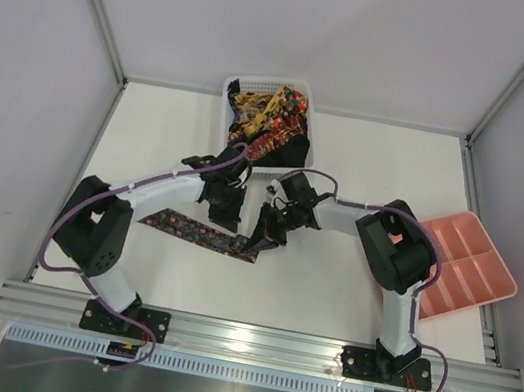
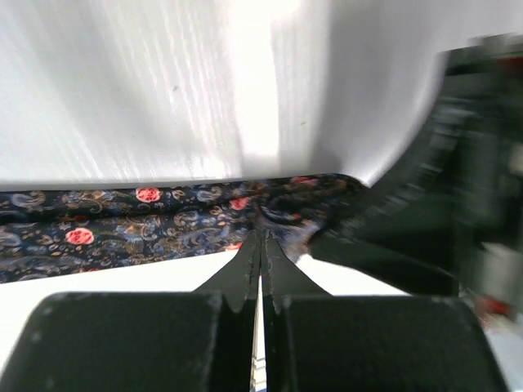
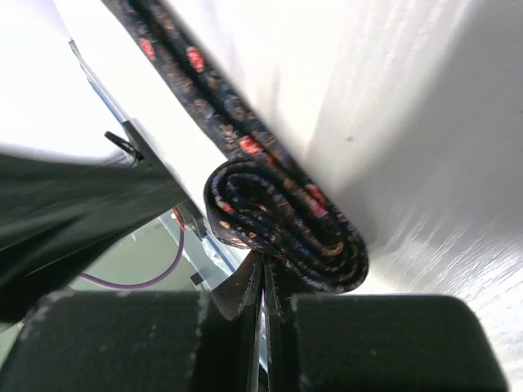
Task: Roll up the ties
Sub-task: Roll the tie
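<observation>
One dark tie [image 1: 186,226] with red and orange flowers lies flat on the white table, running left to right. Its right end is wound into a flat roll [image 3: 286,224]. My right gripper [image 1: 267,238] is shut, its tips [image 3: 263,263] pinching the near side of the roll. My left gripper [image 1: 227,218] is shut, its tips [image 2: 261,238] empty above the table just behind the flat tie [image 2: 122,224] near the roll. More ties [image 1: 268,116] are heaped in the white mesh basket [image 1: 232,89] at the back.
The basket stands just behind both grippers. A pink compartment tray [image 1: 463,267] lies at the right edge of the table. The right arm shows as a dark blur [image 2: 458,188] close beside the left gripper.
</observation>
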{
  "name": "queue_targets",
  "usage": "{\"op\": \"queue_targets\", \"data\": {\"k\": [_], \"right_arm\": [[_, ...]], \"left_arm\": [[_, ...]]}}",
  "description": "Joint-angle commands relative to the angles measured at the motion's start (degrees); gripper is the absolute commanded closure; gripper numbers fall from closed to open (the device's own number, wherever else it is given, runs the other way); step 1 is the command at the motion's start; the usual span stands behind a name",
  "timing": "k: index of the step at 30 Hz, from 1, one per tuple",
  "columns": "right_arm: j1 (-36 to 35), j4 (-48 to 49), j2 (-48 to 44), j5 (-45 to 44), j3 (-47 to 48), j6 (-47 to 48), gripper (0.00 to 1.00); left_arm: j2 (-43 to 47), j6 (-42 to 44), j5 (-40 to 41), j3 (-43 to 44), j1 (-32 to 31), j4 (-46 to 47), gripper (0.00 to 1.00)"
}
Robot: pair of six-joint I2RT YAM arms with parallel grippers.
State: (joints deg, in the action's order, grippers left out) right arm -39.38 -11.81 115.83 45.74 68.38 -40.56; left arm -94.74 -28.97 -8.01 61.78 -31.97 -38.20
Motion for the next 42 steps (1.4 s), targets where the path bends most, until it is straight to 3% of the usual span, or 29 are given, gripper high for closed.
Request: {"op": "queue_targets", "data": {"k": [1, 14, 30, 33, 37, 42], "right_arm": [[-0.61, -0.93, 1.59, -0.47, 2.11, 0.47, 0.94], [-0.79, -2.51, 1.50, -1.70, 3.07, 1.01, 0.89], [0.61, -6.81, -4.91, -2.76, 1.94, 3.02, 0.79], [1.67, -7.69, -7.27, -2.85, 0.27, 3.38, 0.74], [2.55, -7.79, -9.04, -3.63, -2.36, 3.55, 0.54], [2.90, -5.33, -8.34, -3.29, -5.18, 2.24, 0.44]], "left_arm": [[4.99, 0.32, 1.78, 3.79, 0.06, -2.94, 0.99], [2.11, -2.67, -10.27, -1.22, -0.20, 5.67, 0.99], [-1.41, -0.47, -5.97, -2.80, -0.03, 5.68, 1.00], [-0.97, -0.12, -5.35, -3.33, -0.03, 5.85, 0.99], [-0.62, 0.06, -5.09, -3.86, 0.06, 6.29, 0.99], [-1.15, 0.58, -4.38, -3.77, 0.24, 6.64, 1.00]]}}
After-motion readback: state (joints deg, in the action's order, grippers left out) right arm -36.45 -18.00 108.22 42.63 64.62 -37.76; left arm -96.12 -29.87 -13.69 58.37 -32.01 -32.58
